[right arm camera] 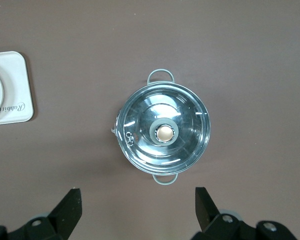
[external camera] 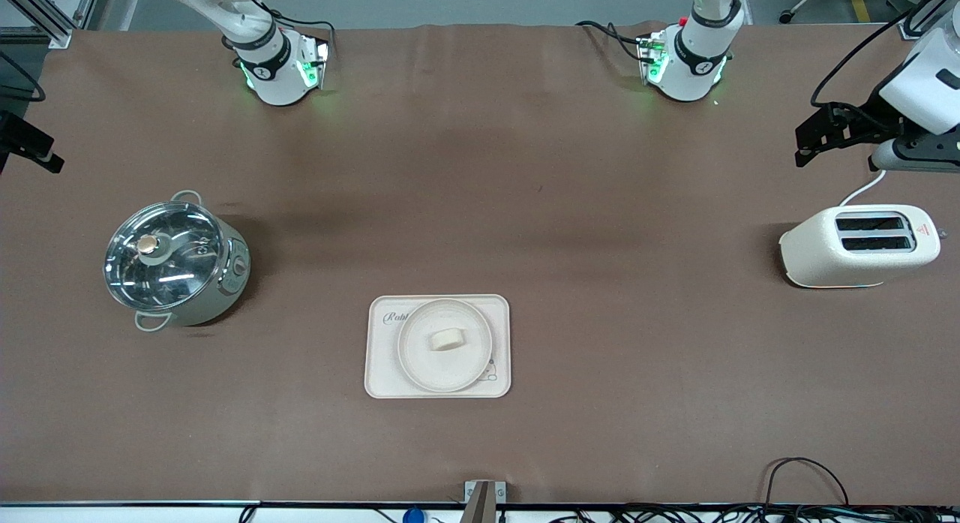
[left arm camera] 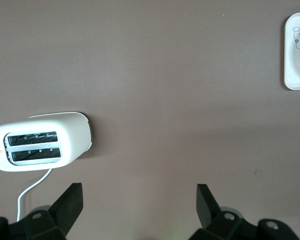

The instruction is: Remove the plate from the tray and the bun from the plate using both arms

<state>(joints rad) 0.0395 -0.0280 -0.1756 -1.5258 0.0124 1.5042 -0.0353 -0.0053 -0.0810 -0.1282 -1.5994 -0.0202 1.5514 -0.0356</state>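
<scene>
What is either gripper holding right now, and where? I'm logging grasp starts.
Nothing: the left gripper and right gripper are both open and empty.

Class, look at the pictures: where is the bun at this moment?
In the front view the bun lies in the middle of the plate, which sits on the tray, between the pot and the toaster.

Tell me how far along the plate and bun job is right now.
Nothing looks done yet. The bun lies on the plate, and the plate sits on the tray. Nothing is in hand: the left gripper is open above the table near the toaster, the right gripper open near the pot. Both removals remain.
</scene>
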